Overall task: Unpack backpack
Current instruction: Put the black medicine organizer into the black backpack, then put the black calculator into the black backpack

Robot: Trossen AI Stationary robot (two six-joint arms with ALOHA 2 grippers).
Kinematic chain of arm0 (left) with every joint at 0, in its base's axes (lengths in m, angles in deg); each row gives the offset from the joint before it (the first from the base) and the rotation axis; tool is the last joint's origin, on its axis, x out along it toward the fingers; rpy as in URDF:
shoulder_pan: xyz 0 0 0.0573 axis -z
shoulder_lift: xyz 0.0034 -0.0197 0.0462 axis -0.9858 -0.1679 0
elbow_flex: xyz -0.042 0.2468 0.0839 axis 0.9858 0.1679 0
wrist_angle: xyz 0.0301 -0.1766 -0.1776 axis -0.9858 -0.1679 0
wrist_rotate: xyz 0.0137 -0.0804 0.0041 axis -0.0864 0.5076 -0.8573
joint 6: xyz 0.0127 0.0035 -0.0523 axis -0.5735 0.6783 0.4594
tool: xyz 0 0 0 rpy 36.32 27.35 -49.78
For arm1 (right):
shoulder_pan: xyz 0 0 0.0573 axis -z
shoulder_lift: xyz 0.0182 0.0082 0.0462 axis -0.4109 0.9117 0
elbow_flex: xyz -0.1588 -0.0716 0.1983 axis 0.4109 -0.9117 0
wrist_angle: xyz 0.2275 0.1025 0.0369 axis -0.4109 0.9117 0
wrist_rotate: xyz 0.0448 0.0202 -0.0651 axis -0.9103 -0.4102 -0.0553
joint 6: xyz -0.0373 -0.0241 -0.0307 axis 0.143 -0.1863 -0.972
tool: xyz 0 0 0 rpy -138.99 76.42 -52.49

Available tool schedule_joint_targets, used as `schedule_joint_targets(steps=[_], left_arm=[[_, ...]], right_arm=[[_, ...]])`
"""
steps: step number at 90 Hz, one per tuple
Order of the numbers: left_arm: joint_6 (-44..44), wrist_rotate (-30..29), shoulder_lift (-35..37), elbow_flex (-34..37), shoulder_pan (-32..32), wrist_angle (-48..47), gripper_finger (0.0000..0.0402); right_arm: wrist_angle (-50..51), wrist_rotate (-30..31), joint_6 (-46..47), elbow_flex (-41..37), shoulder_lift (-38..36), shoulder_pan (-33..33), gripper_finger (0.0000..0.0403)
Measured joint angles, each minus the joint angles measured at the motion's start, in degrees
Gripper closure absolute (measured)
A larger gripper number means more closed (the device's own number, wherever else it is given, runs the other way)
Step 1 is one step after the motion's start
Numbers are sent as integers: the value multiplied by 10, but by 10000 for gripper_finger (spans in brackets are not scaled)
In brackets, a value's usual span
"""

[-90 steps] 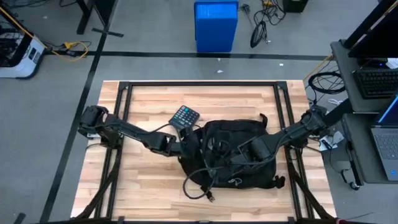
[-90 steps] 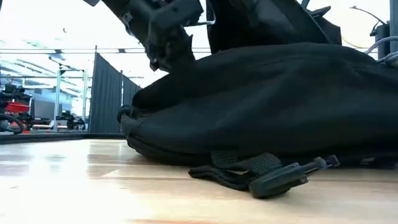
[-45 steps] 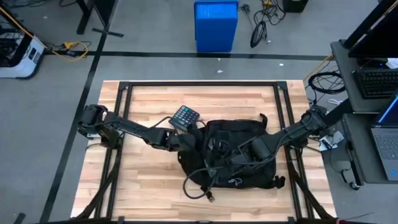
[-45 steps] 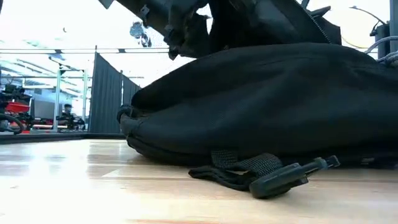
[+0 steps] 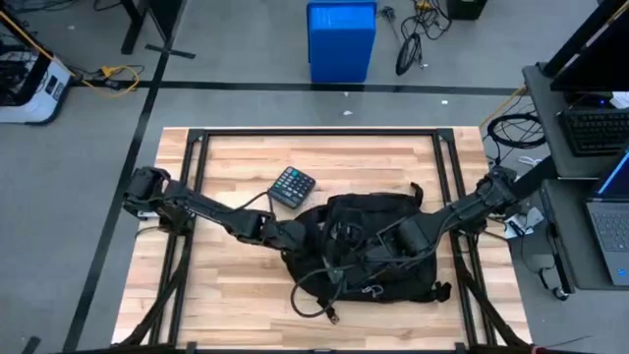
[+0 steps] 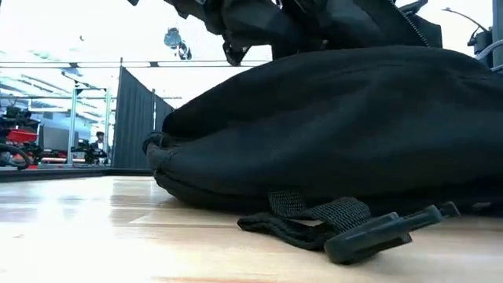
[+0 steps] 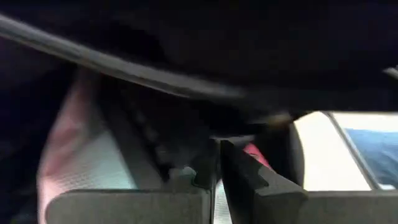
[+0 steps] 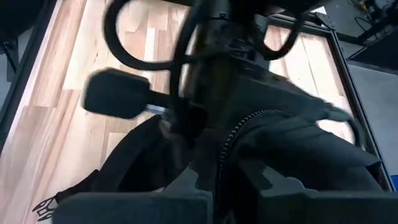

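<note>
Left gripper [image 5: 303, 233] now pushed into backpack [image 5: 378, 251], jaws clenched, right gripper [image 5: 385, 244] jaws clenched on backpack rim.

backpack [image 5: 378, 246] all black, straps too | worktop [image 5: 236, 285] pale wood in plank stripes, black frame | calculator [image 5: 292, 186] black, greenish keys i think, kinda tiny | bin [image 5: 341, 39] on the floor bright blue

A black calculator [image 5: 292, 185] lies on the wooden table [image 5: 236, 157]; a blue bin [image 5: 341, 39] stands beyond.
</note>
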State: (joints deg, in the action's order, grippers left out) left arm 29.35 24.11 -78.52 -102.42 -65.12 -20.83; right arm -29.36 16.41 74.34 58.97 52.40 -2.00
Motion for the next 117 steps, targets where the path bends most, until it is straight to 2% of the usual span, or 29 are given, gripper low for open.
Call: schedule_joint_targets(steps=[10, 30, 51, 65, 74, 87, 93, 98, 106, 117], left_arm=[[-4, 4, -12, 0, 9, 9, 392], [-11, -35, -24, 0, 10, 41, 392], [-26, -20, -38, 1, 7, 59, 392], [-43, -8, -7, 1, 9, 42, 392], [-46, -70, 48, 1, 12, -30, 392], [-2, -273, 106, -1, 8, -201, 392], [27, -337, 115, 0, 1, -278, 392], [33, -353, 117, -1, -7, -342, 391], [33, -342, 104, 3, -16, -432, 378], [3, -334, 75, 24, -19, -493, 327]], right_arm=[[-1, -1, -5, 0, 0, 0, 399], [4, 2, -15, -1, 0, 0, 399], [15, -2, -13, -1, 0, 1, 399], [15, 10, -3, 1, 0, 3, 399], [14, 14, -3, 1, 0, 5, 399], [18, 11, -4, 1, 0, 4, 399], [20, 9, -5, 1, 0, 4, 399], [20, 8, -7, 1, 0, 4, 399], [21, 8, -8, 1, 0, 4, 399], [23, 6, -7, 1, 0, 4, 399]])
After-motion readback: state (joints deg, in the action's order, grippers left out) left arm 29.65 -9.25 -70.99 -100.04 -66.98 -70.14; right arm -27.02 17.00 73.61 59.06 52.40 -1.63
